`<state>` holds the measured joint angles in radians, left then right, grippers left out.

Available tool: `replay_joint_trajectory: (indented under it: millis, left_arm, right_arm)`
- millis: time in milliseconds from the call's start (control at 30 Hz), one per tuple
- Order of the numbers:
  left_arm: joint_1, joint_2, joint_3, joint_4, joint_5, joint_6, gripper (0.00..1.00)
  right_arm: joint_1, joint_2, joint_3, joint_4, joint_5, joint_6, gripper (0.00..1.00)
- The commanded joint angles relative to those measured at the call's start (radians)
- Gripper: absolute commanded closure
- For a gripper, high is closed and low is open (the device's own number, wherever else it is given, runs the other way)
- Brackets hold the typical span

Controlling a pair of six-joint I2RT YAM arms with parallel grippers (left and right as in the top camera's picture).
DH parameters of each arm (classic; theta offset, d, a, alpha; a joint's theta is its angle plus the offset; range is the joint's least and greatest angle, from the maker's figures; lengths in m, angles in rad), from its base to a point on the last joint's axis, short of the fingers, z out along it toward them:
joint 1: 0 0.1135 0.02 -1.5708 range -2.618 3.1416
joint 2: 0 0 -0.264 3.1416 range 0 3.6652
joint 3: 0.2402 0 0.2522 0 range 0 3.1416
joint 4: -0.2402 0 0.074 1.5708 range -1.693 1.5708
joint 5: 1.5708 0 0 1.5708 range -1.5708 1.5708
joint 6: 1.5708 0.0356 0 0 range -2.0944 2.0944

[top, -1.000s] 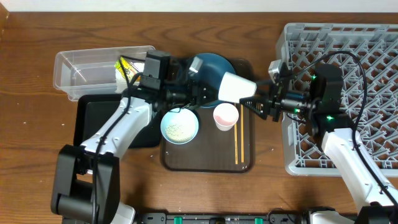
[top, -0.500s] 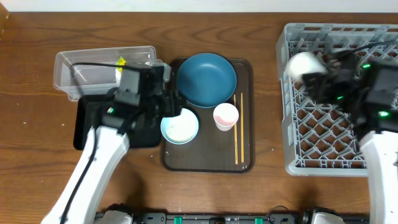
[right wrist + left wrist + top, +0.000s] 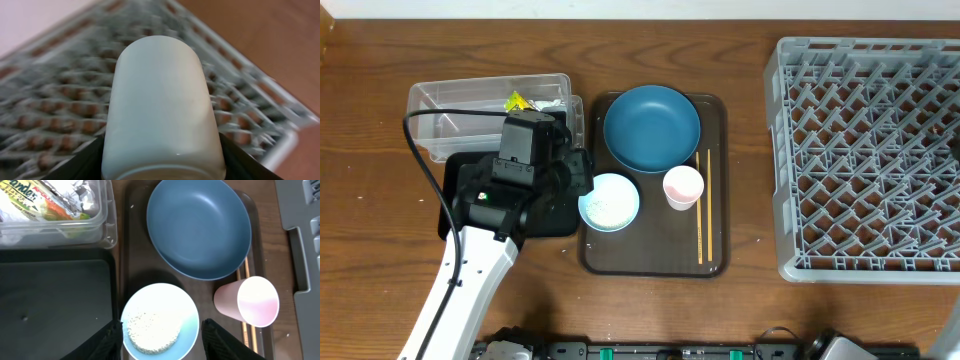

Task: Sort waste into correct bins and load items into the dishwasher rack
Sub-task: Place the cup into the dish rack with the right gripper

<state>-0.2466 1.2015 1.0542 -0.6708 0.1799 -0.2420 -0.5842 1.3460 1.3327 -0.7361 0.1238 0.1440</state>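
Loading is in hand: the right tool (image 3: 161, 142) is clamped on a white cup (image 3: 160, 90) just ahead of it, with the rack (image 3: 55, 105) blurred beyond. Next, I judge, it seats the cup in the rack. The left tool (image 3: 161, 325) is part open, with the rice bowl (image 3: 175, 300) below its jaws.

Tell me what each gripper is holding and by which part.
Right gripper: a white cup, clamped across its sides near the wrist end. Left gripper: nothing, open above the rice bowl.
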Motion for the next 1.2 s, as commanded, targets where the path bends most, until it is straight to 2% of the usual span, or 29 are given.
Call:
replay_joint_trajectory:
  millis: [0, 233, 400, 467, 567, 633, 667, 700, 767, 800, 967, 1167]
  left_arm:
    - [0.002, -0.001, 0.008, -0.003, -0.016, 0.013, 0.46]
    - [0.002, -0.001, 0.008, -0.003, -0.016, 0.013, 0.46]
    - [0.002, -0.001, 0.008, -0.003, -0.016, 0.013, 0.46]
    - [0.002, -0.001, 0.008, -0.002, -0.016, 0.013, 0.46]
    - [0.002, -0.001, 0.008, -0.003, -0.016, 0.013, 0.46]
    - [0.002, -0.001, 0.008, -0.002, -0.016, 0.013, 0.46]
    - [0.002, -0.001, 0.008, -0.002, -0.016, 0.013, 0.46]
    - [0.002, -0.001, 0.008, -0.002, -0.016, 0.013, 0.46]
    - [0.002, -0.001, 0.008, -0.002, -0.016, 0.013, 0.46]
    - [0.002, -0.001, 0.008, -0.002, -0.016, 0.013, 0.46]
    - [0.002, -0.001, 0.008, -0.003, -0.016, 0.013, 0.46]
    - [0.002, -0.001, 0.008, -0.001, -0.016, 0.013, 0.33]
  right_arm:
    - [-0.089, 0.057, 0.023, -0.001, 0.045, 0.022, 0.99]
    - [-0.236, 0.189, 0.023, -0.016, 0.045, 0.069, 0.99]
    - [-0.275, 0.278, 0.022, -0.013, 0.027, 0.073, 0.98]
    - [-0.28, 0.319, 0.022, -0.008, -0.004, 0.073, 0.94]
    - [-0.279, 0.371, 0.022, 0.005, -0.043, 0.072, 0.78]
    - [-0.278, 0.393, 0.022, 0.006, -0.064, 0.072, 0.77]
    - [-0.278, 0.401, 0.022, 0.006, -0.077, 0.072, 0.72]
    - [-0.278, 0.406, 0.022, 0.006, -0.089, 0.072, 0.59]
    - [-0.279, 0.406, 0.023, 0.013, -0.127, 0.073, 0.07]
    - [-0.28, 0.401, 0.023, 0.023, -0.159, 0.073, 0.01]
    - [-0.285, 0.347, 0.053, 0.039, -0.339, 0.073, 0.01]
    - [-0.27, 0.229, 0.078, 0.028, -0.447, 0.088, 0.01]
